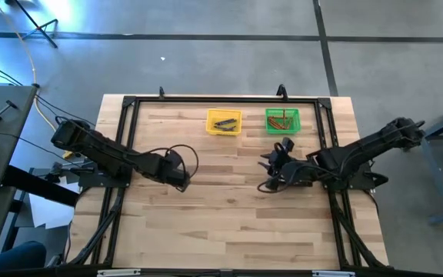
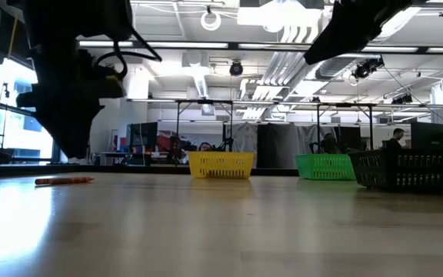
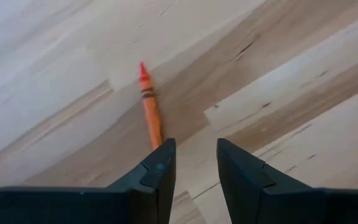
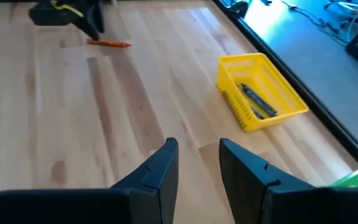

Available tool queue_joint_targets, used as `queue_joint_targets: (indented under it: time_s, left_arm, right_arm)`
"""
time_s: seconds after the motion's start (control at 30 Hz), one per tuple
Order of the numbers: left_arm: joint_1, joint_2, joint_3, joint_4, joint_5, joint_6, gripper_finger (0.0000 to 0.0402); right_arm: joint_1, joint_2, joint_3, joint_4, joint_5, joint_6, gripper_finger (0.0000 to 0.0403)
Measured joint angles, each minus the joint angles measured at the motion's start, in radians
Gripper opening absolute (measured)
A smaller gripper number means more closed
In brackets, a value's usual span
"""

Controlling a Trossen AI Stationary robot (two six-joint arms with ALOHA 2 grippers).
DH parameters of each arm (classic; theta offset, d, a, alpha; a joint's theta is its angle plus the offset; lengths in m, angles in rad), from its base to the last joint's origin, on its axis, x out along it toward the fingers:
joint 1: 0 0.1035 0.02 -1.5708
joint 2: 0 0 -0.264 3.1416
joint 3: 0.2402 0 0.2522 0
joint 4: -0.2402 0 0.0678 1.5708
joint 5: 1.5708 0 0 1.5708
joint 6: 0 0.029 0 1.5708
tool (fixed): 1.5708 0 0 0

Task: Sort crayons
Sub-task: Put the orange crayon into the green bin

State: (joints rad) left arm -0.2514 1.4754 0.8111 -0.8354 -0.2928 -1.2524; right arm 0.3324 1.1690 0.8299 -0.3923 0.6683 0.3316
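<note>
One orange crayon [image 3: 149,102] lies flat on the wooden table; it also shows in the low view [image 2: 64,181] and in the right wrist view [image 4: 107,43]. My left gripper [image 3: 194,152] points down over it, open with nothing between its fingers. One finger hides the crayon's blunt end, and the low view shows the fingers above the table. My right gripper [image 4: 197,152] hangs open and empty at mid-right [image 1: 271,173], slanting toward the yellow bin [image 4: 263,90]. That bin holds grey-blue crayons [image 4: 257,101]. The green bin [image 1: 283,121] holds orange-brown crayons.
Both bins stand side by side near the table's far edge [image 1: 224,121]. A black ribbed tray [image 2: 410,169] shows at the right of the low view. A black frame [image 1: 129,104] runs along the table's sides. Bare wood lies toward the near edge.
</note>
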Motion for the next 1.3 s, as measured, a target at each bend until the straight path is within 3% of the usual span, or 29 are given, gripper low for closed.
queue_joint_targets:
  time_s: [0.37,1.03,1.3]
  left_arm:
    - [-0.006,0.009,-0.110,0.045,0.051,-0.062,0.0103]
    - [-0.004,0.008,-0.142,0.067,0.044,-0.030,0.0103]
    - [-0.005,0.001,-0.204,0.149,0.052,-0.044,0.0068]
  right_arm:
    - [-0.078,0.000,0.000,0.007,-0.005,-0.061,0.0110]
    - [-0.116,0.000,0.000,0.010,-0.029,-0.071,0.0110]
    - [-0.116,0.001,0.000,0.010,-0.033,-0.061,0.0110]
